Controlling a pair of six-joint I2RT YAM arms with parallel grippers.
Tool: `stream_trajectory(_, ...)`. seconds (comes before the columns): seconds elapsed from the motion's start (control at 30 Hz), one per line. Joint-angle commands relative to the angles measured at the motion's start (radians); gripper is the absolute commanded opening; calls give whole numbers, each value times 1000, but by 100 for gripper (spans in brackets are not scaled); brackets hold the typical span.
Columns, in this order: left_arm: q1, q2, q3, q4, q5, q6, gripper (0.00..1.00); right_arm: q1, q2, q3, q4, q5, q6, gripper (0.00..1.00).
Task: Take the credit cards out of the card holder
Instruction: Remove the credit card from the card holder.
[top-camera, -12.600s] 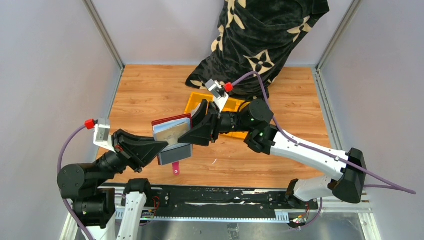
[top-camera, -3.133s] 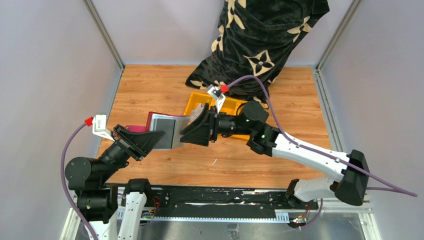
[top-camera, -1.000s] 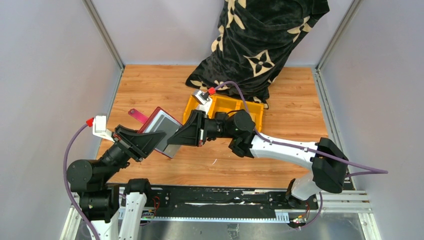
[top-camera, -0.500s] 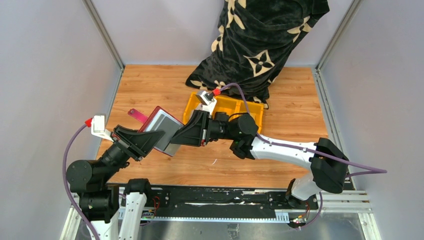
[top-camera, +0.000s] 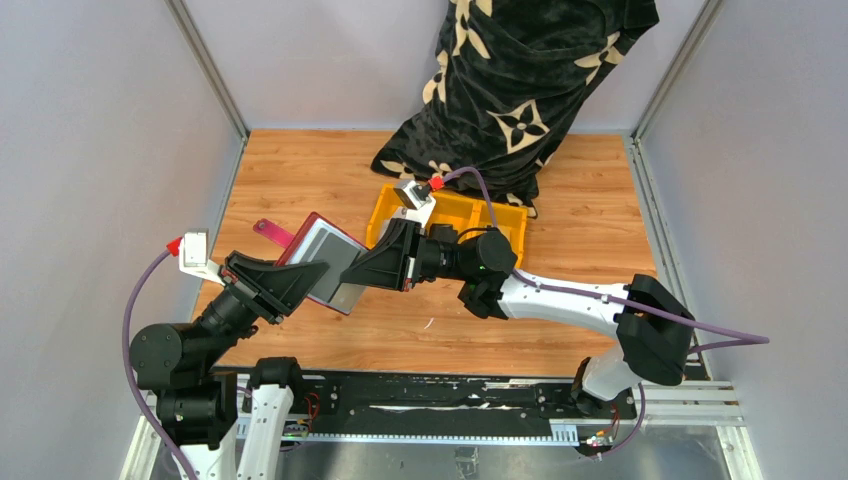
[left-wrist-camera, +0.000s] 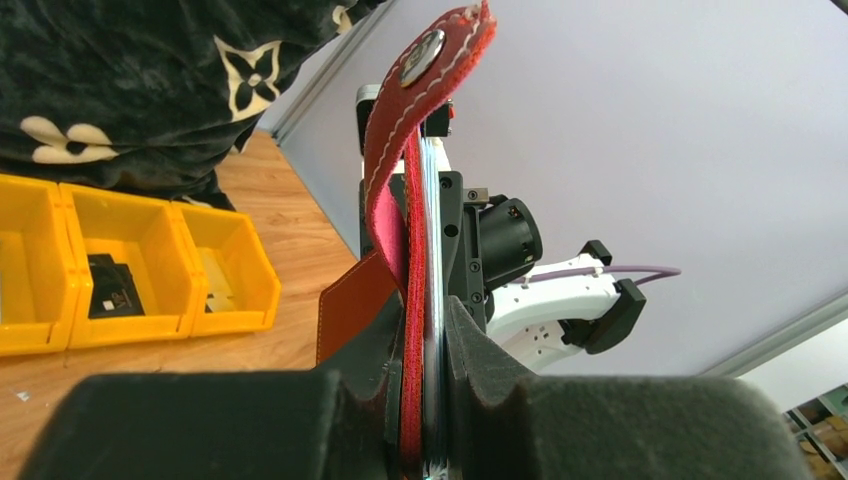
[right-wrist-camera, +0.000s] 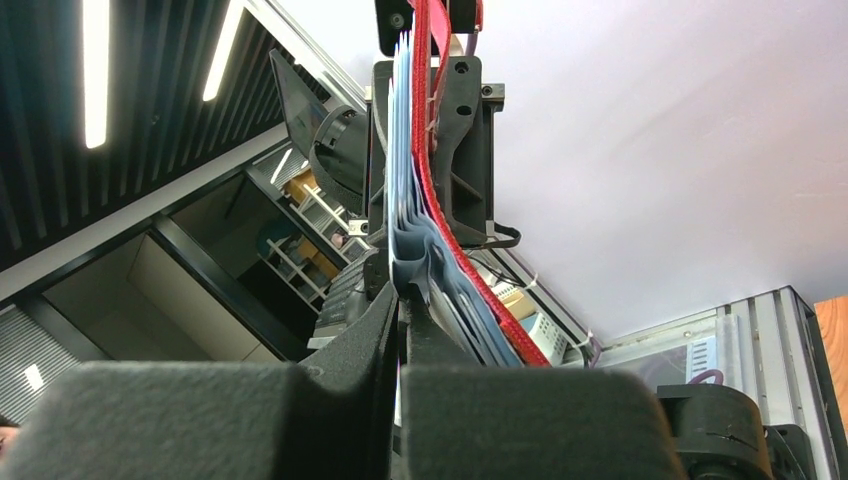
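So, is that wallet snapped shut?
No, the snap tab on the wallet sticks up loose, fastened to nothing.

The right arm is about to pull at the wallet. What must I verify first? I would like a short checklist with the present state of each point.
1. Left tool clamps the card holder: ok.
2. Snap tab unfastened: ok.
3. Right tool shut on the grey sheets: ok.
4. Those sheets are a card, not lining: cannot tell.
5. Yellow bin has room for a card: ok.
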Motion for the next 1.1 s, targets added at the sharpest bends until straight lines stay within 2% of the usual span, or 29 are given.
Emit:
stream_trajectory(0.0, -2, -4, 34, 22, -14, -7, 17, -10, -38, -35, 64, 16, -23, 0)
stream_trajectory(0.57, -2, 6, 62, 15, -24, -14, 17, 3, -74, -82, 86, -3, -52, 1)
stream_trajectory(0.67, -3, 5, 54, 13, -31, -10, 13, 15, -62, -65, 84, 3, -52, 21)
stream_trajectory(0.8, -2, 1, 44, 9, -43, -4, 9, 32, -16, -17, 112, 9, -26, 36)
stream_trajectory(0.97, -2, -2, 48, -6, -51, 16, 7, 33, 10, 18, 119, 10, -8, 33)
stream_trajectory(1.07, -3, -4, 54, -25, -62, 37, 7, 33, 6, 18, 103, 12, -17, 16)
